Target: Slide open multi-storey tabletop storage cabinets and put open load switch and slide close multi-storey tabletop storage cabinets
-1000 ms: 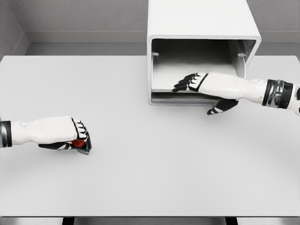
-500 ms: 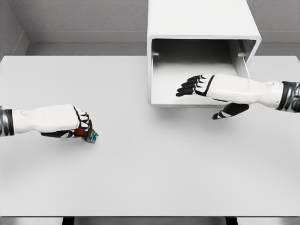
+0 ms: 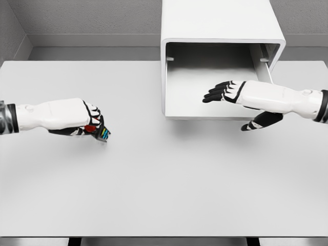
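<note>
On table (image 3: 154, 195): one cabinet (image 3: 220, 31), one switch (image 3: 100, 132).

I see my white left arm coming in level from the left edge, its white-and-black left hand (image 3: 91, 122) balled into a fist with the black-tipped fingers (image 3: 95, 114) curled tight. My white right arm reaches in from the right edge, the right hand (image 3: 233, 95) flat, palm down, fingers stretched out leftward, thumb hanging below.

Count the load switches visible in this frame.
1. The small red-and-black load switch is gripped in the left hand above the white table, left of the open white cabinet. Nothing else shows inside the cabinet.
</note>
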Controlling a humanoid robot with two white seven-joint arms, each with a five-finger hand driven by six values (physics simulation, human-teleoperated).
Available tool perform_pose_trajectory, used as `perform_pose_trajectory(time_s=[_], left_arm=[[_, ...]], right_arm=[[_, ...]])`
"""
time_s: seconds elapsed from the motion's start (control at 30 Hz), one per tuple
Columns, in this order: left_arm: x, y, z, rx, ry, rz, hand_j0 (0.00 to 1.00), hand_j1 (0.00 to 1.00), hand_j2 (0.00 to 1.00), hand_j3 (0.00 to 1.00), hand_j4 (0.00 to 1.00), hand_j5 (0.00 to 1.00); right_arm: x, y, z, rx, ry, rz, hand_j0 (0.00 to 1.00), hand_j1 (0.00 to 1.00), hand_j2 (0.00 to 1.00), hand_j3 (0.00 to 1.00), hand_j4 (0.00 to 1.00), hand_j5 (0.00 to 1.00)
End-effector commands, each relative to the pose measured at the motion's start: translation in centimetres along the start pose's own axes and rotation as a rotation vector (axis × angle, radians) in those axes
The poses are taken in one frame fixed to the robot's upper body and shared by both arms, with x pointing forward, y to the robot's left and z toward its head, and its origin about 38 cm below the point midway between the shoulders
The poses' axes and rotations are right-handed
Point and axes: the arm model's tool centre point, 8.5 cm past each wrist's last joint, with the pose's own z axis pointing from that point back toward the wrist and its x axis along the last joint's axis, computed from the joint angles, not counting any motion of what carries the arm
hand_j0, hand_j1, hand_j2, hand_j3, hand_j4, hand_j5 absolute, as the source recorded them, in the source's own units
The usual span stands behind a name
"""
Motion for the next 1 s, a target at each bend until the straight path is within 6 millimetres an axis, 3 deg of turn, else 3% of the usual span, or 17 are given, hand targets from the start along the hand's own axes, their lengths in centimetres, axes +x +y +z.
perform_pose_trajectory(time_s=[0.0, 0.13, 0.27, 0.43, 0.97], left_arm=[[-0.3, 0.2, -0.7, 0.011, -0.003, 0.01, 0.38, 0.38, 0.38, 0.38, 0.38, 0.38], [-0.8, 1.8, -1.1, 0.038, 0.0, -0.001, 0.38, 0.38, 0.38, 0.38, 0.38, 0.38], [-1.0, 4.0, -1.2, 0.071, 0.001, -0.032, 0.38, 0.38, 0.38, 0.38, 0.38, 0.38], [-1.0, 6.6, -1.6, 0.108, -0.01, -0.064, 0.38, 0.38, 0.38, 0.38, 0.38, 0.38], [0.0, 11.9, -3.1, 0.184, -0.061, -0.115, 0.38, 0.38, 0.38, 0.38, 0.38, 0.38]], right_arm=[[0.0, -0.1, 0.2, -0.009, 0.004, -0.008, 1.0, 1.0, 1.0, 1.0, 1.0, 1.0], [0.0, -0.2, 0.3, -0.014, 0.005, -0.014, 1.0, 1.0, 1.0, 1.0, 1.0, 1.0], [-0.4, -0.5, 1.9, -0.018, 0.046, -0.01, 1.0, 1.0, 1.0, 1.0, 1.0, 1.0], [-0.4, -0.5, 2.0, -0.018, 0.047, -0.013, 1.0, 1.0, 1.0, 1.0, 1.0, 1.0], [-0.4, 0.0, 1.8, -0.011, 0.045, -0.023, 1.0, 1.0, 1.0, 1.0, 1.0, 1.0]])
